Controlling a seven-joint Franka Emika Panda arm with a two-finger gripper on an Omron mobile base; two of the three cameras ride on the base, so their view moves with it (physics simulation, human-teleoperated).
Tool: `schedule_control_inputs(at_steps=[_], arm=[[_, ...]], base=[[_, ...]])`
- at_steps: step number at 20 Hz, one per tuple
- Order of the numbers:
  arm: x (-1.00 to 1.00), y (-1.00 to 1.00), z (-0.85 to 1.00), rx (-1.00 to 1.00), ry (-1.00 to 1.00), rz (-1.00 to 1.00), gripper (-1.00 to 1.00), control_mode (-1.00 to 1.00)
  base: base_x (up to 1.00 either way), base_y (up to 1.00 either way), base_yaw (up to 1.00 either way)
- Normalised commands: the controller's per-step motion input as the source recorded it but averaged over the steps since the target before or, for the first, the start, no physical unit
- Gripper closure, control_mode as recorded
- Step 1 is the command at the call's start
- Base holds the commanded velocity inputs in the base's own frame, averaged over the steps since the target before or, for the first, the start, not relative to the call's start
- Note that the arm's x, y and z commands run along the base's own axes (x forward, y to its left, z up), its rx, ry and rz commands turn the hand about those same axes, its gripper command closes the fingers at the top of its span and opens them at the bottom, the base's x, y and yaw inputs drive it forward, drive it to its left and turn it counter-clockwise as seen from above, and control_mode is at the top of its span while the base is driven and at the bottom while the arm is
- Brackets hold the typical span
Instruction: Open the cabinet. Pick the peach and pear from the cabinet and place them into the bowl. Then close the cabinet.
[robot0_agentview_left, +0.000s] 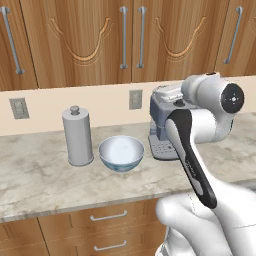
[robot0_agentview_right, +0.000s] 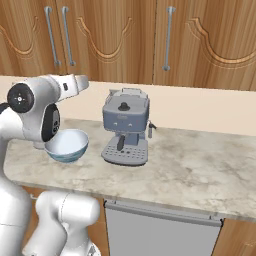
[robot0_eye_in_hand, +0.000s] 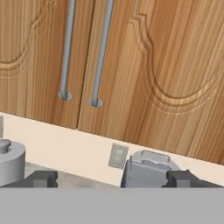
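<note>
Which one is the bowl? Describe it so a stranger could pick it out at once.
Look at the marble counter under the closed wooden cabinet. The bowl sits on it between a tall grey lidded canister and a grey coffee machine. It is the only wide, open, glossy pale blue-white thing there, much lower than both neighbours.

No text, label, brand, number or sign could be read anywhere in the three views. The cabinet doors, the coffee machine, the grey canister and the bowl all carried plain, unmarked surfaces.
</note>
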Motion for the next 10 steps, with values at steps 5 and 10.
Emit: schedule_control_inputs(at_steps=[5, 10], arm=[[-0.15, 0.0, 0.26, 0.18, -0.36, 0.0, -1.0, -1.0], [-0.07, 0.0, 0.05, 0.11, -0.19, 0.0, -1.0, -1.0]], base=[[0.0, 0.0, 0.0], [0.0, 0.0, 0.0]])
